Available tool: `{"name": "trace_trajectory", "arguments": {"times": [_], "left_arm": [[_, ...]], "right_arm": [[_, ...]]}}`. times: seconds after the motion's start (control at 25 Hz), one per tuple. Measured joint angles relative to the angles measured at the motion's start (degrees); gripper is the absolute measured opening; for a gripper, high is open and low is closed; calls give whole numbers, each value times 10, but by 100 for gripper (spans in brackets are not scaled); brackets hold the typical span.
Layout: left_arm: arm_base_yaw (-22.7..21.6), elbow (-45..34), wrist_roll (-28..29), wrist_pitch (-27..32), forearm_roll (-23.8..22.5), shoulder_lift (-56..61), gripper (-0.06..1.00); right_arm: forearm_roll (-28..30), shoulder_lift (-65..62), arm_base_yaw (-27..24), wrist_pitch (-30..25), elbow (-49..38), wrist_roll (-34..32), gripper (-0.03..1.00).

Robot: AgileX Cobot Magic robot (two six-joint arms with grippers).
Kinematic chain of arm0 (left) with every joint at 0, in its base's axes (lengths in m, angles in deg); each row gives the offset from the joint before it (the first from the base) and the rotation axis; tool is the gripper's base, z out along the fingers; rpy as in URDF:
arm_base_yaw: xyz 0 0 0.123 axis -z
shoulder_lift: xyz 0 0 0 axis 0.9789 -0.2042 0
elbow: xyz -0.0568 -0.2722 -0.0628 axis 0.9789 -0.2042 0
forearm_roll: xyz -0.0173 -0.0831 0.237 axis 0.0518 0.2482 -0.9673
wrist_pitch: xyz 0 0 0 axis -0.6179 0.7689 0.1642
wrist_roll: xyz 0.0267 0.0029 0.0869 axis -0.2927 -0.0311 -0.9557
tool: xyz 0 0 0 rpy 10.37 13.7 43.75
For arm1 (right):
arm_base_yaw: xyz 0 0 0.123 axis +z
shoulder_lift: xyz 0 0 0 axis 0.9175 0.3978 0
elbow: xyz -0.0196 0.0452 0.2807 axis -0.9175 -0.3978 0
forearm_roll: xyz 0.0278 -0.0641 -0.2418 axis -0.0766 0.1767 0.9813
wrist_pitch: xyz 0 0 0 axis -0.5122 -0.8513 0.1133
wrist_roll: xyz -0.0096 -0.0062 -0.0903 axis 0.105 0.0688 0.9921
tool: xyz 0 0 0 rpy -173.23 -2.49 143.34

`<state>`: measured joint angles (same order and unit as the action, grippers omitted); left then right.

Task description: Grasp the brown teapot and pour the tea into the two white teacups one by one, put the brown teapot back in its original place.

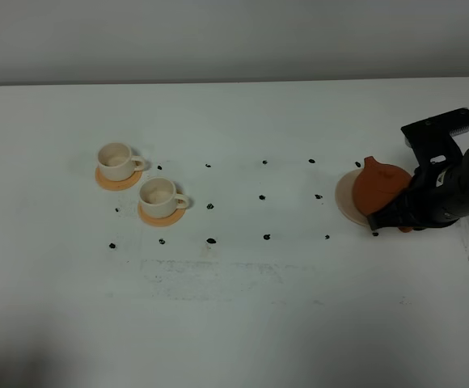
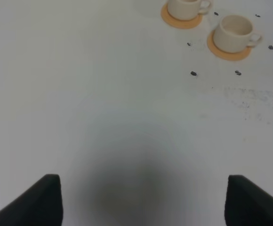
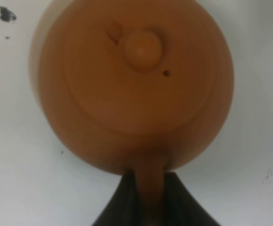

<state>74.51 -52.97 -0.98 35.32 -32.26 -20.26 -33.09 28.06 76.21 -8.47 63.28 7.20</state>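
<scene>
The brown teapot is at the right of the table, over the cream saucer, whose left part shows beside it. My right gripper reaches in from the right. In the right wrist view the gripper has its dark fingers pressed on both sides of the handle of the teapot, whose lid is on. The two white teacups stand empty on orange coasters at the left. They also show in the left wrist view. My left gripper is open and empty over bare table.
A grid of small black marks dots the white table between the cups and the teapot. The orange coasters lie under the cups. The table's far edge meets a grey wall.
</scene>
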Motion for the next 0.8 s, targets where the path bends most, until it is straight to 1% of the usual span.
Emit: {"name": "trace_trajectory", "arguments": {"times": [0.48, 0.8], "left_arm": [[0, 0, 1, 1, 0, 0, 67], [0, 0, 1, 1, 0, 0, 67]], "right_arm": [[0, -38, 2, 29, -20, 0, 9], [-2, -47, 47, 41, -19, 0, 9]]}}
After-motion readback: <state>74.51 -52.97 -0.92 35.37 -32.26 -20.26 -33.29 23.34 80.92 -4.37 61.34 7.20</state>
